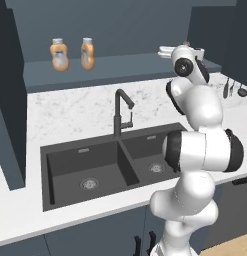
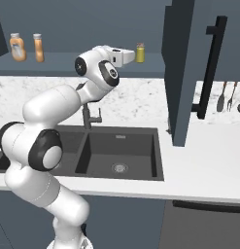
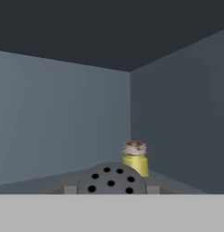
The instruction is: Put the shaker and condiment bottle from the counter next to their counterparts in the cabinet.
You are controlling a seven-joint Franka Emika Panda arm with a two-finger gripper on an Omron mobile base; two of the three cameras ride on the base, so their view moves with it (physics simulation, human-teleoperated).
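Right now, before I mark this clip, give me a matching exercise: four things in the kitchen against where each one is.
Things:
1. dark-capped shaker
2. yellow-green shaker
3. orange bottles
4. faucet

Places:
A. on the counter just behind the sink
B. in the shut claw
C. side by side on the left part of the cabinet shelf
D. at the right end of that shelf, near the back corner

Pairs: 1-B, 2-D, 3-C, 4-A

Even, flat rendered light; dim cabinet (image 3: 177,113) interior; soft shadows; slightly blurry edges
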